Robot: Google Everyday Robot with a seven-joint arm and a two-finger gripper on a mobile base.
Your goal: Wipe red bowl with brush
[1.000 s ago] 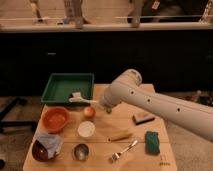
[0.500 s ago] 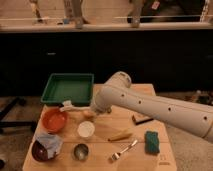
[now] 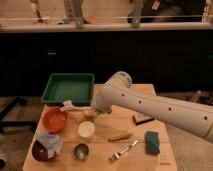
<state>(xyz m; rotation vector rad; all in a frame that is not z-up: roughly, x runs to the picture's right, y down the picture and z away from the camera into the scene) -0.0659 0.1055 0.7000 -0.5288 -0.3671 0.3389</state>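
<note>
The red bowl (image 3: 54, 120) sits at the left of the wooden table. The white brush (image 3: 68, 105) sticks out to the left from the end of my arm, with its tip just above the bowl's far right rim. My gripper (image 3: 93, 109) is at the arm's end just right of the bowl and mostly hidden by the wrist. It is shut on the brush's handle.
A green tray (image 3: 67, 88) lies behind the bowl. A red apple (image 3: 89, 114) and a white cup (image 3: 86, 129) are beside the gripper. There is also a metal cup (image 3: 80, 151), a maroon bowl (image 3: 44, 149), a yellow piece (image 3: 120, 135), a fork (image 3: 123, 150), a green sponge (image 3: 152, 142) and a wooden scrubbing brush (image 3: 142, 119).
My arm has swung left and down, carrying the brush from near the tray's front edge toward the red bowl's rim.
</note>
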